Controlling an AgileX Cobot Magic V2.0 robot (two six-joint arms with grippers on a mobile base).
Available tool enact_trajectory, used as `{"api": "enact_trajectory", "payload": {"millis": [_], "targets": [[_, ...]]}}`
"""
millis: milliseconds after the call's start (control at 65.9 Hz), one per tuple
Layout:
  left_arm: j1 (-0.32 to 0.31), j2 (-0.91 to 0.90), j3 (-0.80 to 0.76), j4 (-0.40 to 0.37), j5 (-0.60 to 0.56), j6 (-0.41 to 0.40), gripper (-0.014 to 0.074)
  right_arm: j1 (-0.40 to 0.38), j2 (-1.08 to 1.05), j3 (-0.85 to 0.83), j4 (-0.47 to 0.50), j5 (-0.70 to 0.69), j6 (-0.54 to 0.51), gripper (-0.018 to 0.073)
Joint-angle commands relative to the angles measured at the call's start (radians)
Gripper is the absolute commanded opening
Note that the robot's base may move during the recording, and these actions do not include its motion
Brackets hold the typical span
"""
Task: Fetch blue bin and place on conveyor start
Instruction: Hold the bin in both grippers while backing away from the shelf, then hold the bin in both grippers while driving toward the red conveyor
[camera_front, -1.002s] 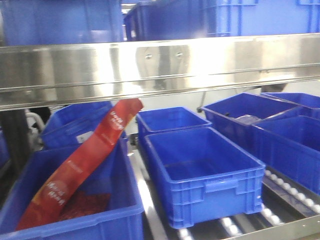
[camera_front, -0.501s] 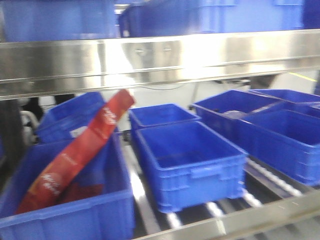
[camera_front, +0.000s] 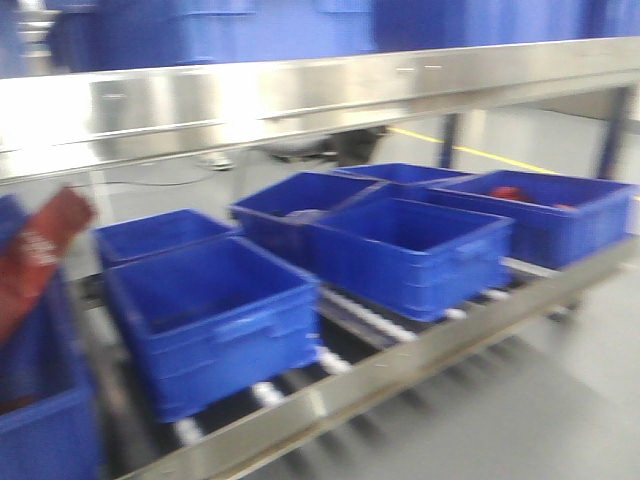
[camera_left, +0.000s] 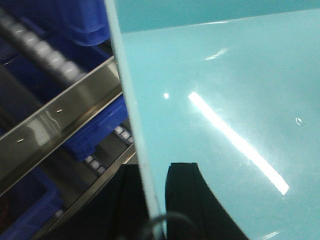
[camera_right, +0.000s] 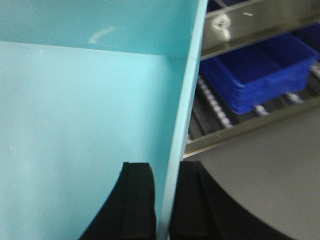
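Blue bin (camera_left: 225, 90) held between both arms, opposite walls pinched: left tool (camera_left: 150, 197) clamps one rim, right tool (camera_right: 164, 200) the other (likely for level carrying). Conveyor start not in view; royal-blue bins (camera_front: 215, 315) sit on shelf (camera_front: 400, 365).

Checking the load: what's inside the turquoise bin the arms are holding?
Only bare floor shows inside the blue bin in both wrist views; fingers of the left gripper and right gripper cover small patches.
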Motion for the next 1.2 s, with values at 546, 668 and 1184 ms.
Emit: {"api": "enact_trajectory", "payload": {"millis": [546,668,1184], "targets": [[0.0,-0.016,-0.007,0.023,-0.03,0.018,-0.0111,-0.009,-0.016,-0.008,-0.032,-0.028,-0.021,-0.0151],[0.0,-0.016,-0.007,0.023,-0.03,0.018,-0.0111,-0.009,-0.016,-0.008,-0.032,-0.028,-0.021,-0.0151],[0.0,-0.016,-0.007,0.023,-0.03,0.018,-0.0111,-0.009,-0.016,-0.008,-0.032,-0.028,-0.021,-0.0151]]}}
